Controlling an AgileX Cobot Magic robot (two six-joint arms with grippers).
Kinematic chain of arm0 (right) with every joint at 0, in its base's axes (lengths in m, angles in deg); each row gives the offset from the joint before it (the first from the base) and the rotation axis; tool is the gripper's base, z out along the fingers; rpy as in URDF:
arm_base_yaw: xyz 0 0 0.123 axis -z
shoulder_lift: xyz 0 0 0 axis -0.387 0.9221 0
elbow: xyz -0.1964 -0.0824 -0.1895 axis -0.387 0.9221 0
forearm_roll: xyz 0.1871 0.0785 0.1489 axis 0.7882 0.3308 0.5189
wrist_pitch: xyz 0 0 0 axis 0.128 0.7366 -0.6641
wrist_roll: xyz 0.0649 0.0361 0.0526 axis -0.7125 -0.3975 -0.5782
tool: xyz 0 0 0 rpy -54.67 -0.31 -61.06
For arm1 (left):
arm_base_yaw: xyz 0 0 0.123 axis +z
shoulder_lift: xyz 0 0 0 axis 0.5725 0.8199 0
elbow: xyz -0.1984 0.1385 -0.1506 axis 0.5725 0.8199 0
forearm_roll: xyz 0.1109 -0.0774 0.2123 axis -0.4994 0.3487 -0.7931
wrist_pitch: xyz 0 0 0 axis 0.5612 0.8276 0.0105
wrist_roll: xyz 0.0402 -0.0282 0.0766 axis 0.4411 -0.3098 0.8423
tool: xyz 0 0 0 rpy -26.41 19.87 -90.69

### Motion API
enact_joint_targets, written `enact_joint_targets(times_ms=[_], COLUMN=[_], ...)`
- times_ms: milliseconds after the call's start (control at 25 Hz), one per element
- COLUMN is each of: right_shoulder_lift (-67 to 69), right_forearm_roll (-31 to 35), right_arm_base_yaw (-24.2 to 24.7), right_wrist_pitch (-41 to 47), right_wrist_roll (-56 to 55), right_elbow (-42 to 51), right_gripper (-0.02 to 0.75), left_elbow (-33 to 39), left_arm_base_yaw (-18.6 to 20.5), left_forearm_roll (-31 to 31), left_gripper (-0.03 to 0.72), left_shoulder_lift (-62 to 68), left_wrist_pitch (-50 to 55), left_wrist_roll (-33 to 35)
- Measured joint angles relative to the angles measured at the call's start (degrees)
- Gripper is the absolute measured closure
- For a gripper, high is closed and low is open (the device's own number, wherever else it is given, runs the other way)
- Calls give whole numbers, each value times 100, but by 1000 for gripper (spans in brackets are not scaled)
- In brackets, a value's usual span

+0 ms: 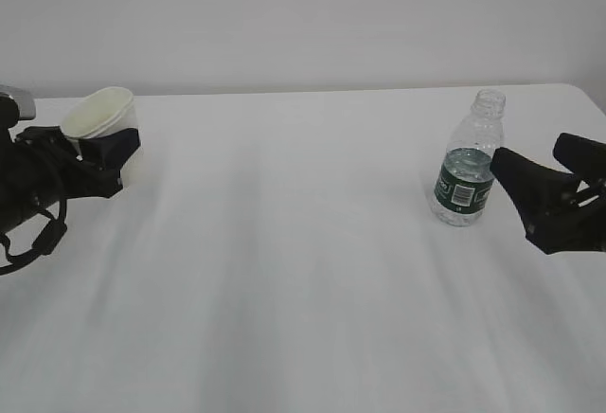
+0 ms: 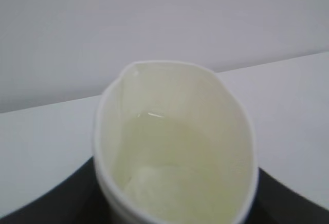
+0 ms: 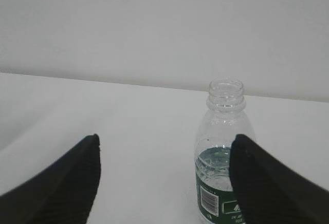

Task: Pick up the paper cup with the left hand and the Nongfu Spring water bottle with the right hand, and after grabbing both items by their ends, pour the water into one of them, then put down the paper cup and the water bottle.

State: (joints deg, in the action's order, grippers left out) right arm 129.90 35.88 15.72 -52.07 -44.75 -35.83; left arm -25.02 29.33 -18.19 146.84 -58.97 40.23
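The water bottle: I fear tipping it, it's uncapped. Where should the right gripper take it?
Around the green-labelled lower body of the water bottle, coming level from the right, where the open right gripper waits. The bottle stands upright, and its neck is narrow and open.

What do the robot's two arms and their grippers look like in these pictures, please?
Both are matte black. The left hand has blocky black fingers, loose black cable loops below it and a silver-grey box at the wrist. The right hand shows two broad, tapering black fingers with finely ribbed edges.

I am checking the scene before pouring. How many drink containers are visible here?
2. The paper cup is at far left, clamped in the left gripper. The water bottle stands at right, before the open right gripper.
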Motion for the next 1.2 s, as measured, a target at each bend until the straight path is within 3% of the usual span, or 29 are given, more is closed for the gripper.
enact_joint_targets(times_ms=[760,1200], right_shoulder_lift=[0,0], right_forearm_roll=[-12,-12], right_arm_base_yaw=[0,0], right_wrist_pitch=[194,203], right_wrist_roll=[-11,-11], right_elbow=[0,0], right_gripper=[146,146], left_elbow=[565,513], left_arm_base_yaw=[4,4], left_forearm_roll=[944,1085], left_gripper=[284,284], left_shoulder_lift=[119,692], left_wrist_pitch=[-39,-87], left_wrist_roll=[385,460])
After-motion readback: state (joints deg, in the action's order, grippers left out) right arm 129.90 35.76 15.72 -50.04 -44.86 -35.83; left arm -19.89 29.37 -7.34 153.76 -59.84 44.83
